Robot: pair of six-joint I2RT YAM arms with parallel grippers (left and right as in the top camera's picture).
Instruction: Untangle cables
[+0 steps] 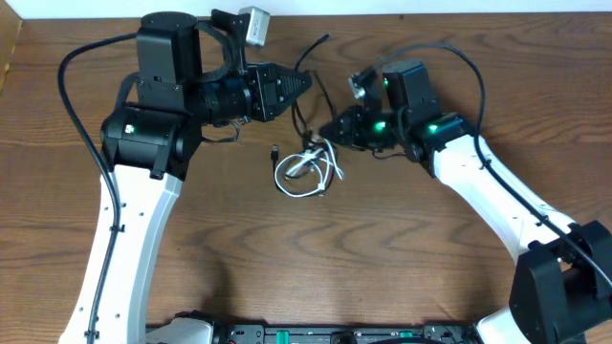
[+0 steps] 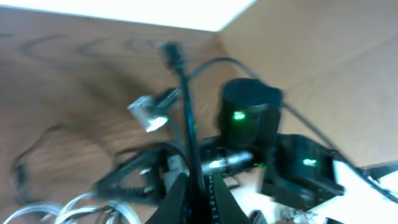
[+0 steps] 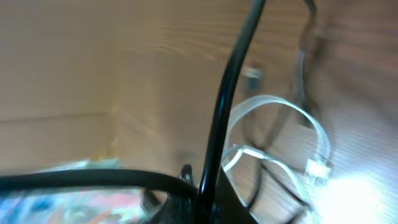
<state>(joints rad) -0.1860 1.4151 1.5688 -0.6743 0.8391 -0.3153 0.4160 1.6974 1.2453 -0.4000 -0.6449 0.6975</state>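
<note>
While both arms lean in over the middle of the counter (image 1: 402, 248), the cables sit btwn them, closer to the far edge than the near one. Left arm (image 1: 153, 124) comes in from the near edge, at the left, and right arm (image 1: 478, 182) from the near right corner. Their tips point at each other, near but apart, w/ the left tip a bit nearer the far edge.

Black cable (image 1: 312, 50) is thin. It runs from a free end by the far edge, past the left tip and on toward the right tip. Left wrist view shows the black cable (image 2: 186, 118) rising from btwn the left jaws, which are narrow and pinched on it, w/ a small plug (image 2: 169, 53) at its top end. Right wrist view is blurred, but the black cable (image 3: 227, 93) goes in btwn the right jaws, which look closed down on it too.

White cable (image 1: 304, 174) is a loose coil of a few loops hanging above the counter, approx centre, just on the near-edge side of both tips. Neither jaws hold it. Thin dark strands cross through the coil, so the two cables are tangled there. Right wrist view has the white cable (image 3: 280, 102) hanging beyond the black one, w/ a clear plug (image 3: 317, 169) on it. A small dark plug end (image 1: 275, 150) lies just left of the coil
</note>
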